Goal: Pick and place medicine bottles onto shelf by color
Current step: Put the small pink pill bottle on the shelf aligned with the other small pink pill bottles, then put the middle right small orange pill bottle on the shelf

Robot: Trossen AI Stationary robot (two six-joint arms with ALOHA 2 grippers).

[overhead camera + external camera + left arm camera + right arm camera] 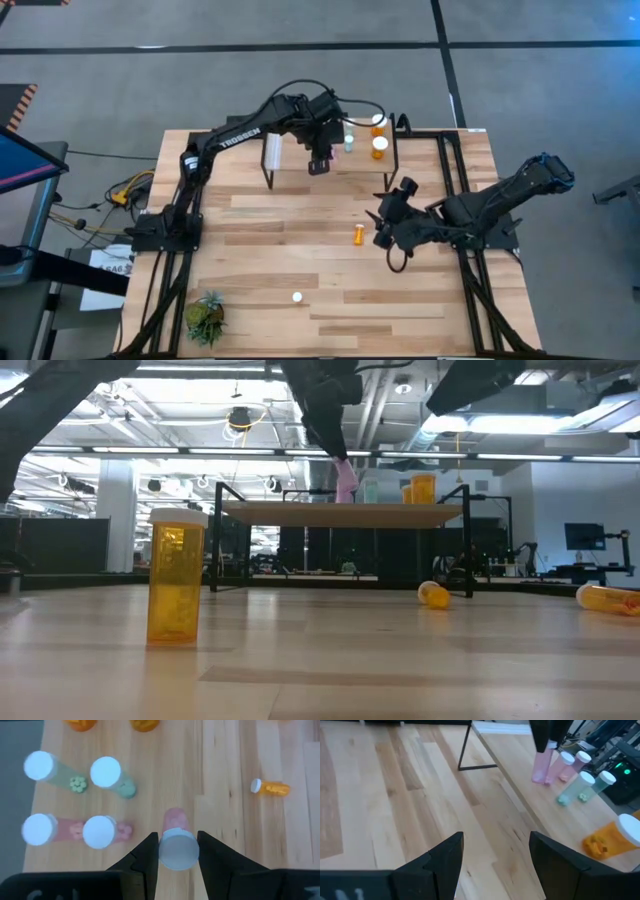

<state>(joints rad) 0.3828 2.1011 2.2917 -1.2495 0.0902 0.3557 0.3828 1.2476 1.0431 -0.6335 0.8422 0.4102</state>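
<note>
Left gripper over shelf, fingers pinching pink bottle beside two pink bottles. Could bump and tip those. Right gripper wide, holding nothing, off shelf.
</note>
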